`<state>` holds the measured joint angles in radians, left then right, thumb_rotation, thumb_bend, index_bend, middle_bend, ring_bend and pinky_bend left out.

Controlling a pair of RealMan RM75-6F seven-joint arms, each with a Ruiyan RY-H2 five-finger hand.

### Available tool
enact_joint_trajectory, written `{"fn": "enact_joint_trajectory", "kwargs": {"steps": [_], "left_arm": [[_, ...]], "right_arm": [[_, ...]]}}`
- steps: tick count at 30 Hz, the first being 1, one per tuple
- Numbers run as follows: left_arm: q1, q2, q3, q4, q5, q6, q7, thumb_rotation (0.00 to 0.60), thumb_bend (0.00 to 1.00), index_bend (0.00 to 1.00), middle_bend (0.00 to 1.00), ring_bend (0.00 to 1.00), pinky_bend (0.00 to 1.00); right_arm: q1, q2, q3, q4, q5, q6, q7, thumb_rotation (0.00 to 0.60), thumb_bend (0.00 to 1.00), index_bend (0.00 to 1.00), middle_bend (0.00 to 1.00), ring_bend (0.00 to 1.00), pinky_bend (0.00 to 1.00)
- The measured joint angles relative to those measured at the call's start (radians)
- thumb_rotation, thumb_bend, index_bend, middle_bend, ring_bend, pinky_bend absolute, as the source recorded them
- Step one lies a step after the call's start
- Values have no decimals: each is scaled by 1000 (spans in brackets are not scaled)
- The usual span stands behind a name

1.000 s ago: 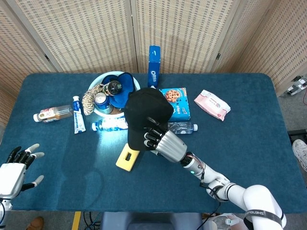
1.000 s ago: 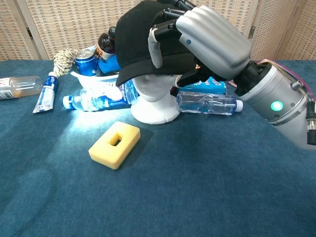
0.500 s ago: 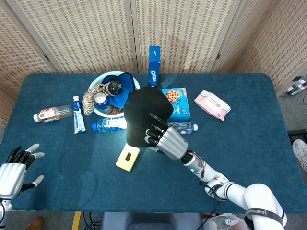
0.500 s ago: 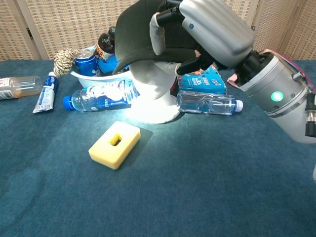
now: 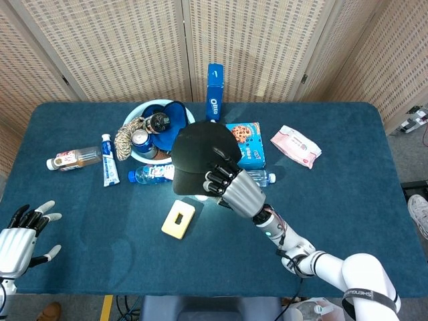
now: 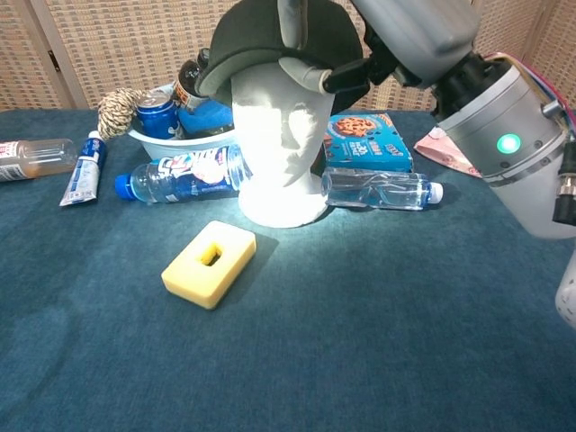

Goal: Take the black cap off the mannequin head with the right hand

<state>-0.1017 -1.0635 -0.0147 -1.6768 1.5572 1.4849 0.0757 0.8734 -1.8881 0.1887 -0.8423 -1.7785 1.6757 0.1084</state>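
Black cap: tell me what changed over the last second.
The right robot hand, gripping the black cap, has lifted it: the cap sat low over the mannequin head and now rides at its crown, leaving the white face exposed. The left robot hand stayed open near the table edge, and the yellow sponge and bottles did not move.

Black cap (image 6: 270, 40): raised since a second ago, gripped by right hand (image 5: 235, 189); brim, formerly down over the face, now up at brow level. Mannequin head (image 6: 274, 148): white face, previously covered, now exposed in chest view. Right hand: moved up and toward 12 o'clock, its upper part now out of the chest frame. Head view: cap shifted toward 12 o'clock, clear of the yellow sponge (image 5: 178, 219).
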Motion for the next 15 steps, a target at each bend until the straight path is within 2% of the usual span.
{"fn": "enact_joint_trajectory", "kwargs": {"steps": [15], "left_arm": [[3,-3,3,5,-1,1,-4,600,170,312,145,179,61]], "right_arm": [[61,51,91,-22,55,-20,-38,600,418,981,598,358,112]]}}
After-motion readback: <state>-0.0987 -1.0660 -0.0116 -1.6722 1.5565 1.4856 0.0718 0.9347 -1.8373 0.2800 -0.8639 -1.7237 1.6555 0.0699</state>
